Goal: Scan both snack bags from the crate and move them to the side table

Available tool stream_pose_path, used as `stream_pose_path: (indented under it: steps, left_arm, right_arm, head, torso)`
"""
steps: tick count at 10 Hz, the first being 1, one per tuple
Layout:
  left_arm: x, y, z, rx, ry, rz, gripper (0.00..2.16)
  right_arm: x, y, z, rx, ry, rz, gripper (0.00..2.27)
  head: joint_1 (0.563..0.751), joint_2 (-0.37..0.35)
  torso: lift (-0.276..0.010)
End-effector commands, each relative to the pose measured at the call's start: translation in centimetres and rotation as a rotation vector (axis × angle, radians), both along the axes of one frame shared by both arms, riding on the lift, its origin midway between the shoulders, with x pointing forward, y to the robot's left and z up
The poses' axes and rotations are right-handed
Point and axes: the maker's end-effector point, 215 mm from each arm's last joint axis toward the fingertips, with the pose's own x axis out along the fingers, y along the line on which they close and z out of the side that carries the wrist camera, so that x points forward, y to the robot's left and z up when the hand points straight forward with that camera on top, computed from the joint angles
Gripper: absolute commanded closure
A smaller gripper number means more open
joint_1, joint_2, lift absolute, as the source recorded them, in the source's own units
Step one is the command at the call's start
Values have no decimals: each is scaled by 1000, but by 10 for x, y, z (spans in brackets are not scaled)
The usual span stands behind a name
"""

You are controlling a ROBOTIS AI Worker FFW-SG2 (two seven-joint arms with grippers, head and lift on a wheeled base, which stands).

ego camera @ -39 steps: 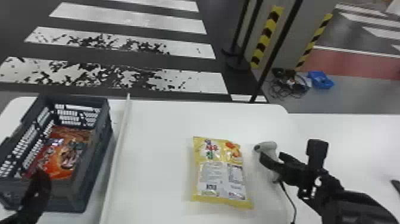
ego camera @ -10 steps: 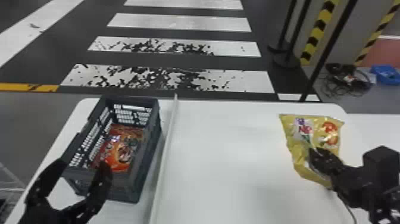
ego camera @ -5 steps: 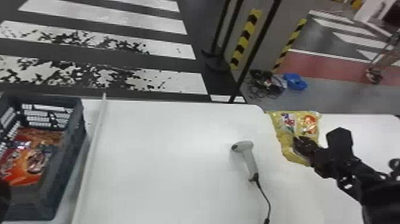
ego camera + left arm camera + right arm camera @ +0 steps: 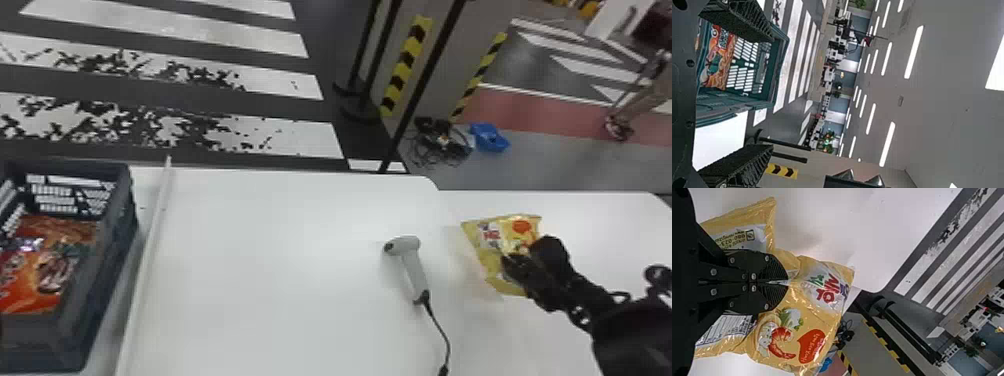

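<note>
- Far left of the scanner [image 4: 412,267], the red bag [image 4: 35,280] lies in the crate [image 4: 107,250]; that one looks to be waiting its turn.
- Also left of the scanner, by the crate, the left gripper [image 4: 772,93] has its fingers spread, nothing between them.
- Right of the scanner, the right gripper [image 4: 787,282] has its fingers clenched on the yellow bag [image 4: 500,245], over the side table [image 4: 615,220]. I'd say we're at the drop-off of the first bag: settle it there, let go, then turn to the red one.
- What's different: nearly four seconds ago the yellow bag lay flat left of the scanner; now it's right of it, in the right gripper's grasp.
</note>
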Motion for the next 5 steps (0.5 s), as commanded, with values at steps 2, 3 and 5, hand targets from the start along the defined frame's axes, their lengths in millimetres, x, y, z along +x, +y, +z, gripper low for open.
stream_pose_path:
  steps: [2,3,5]
  left_arm:
    - [5,6,-3,-5,-6,4,29]
    - [8,7,-4,-5,-6,5,29]
    - [10,6,-3,-7,-11,1,29]
  right_arm:
    - [12,-20,-16,-49,40,-2,2240]
    - [19,-24,-12,-65,33,4,2240]
    - [11,-53,-14,-92,60,-102,751]
  head:
    - [695,-350]
    - [695,-350]
    - [695,-350]
  torso:
    - [-95]
    - [-95]
    - [-95]
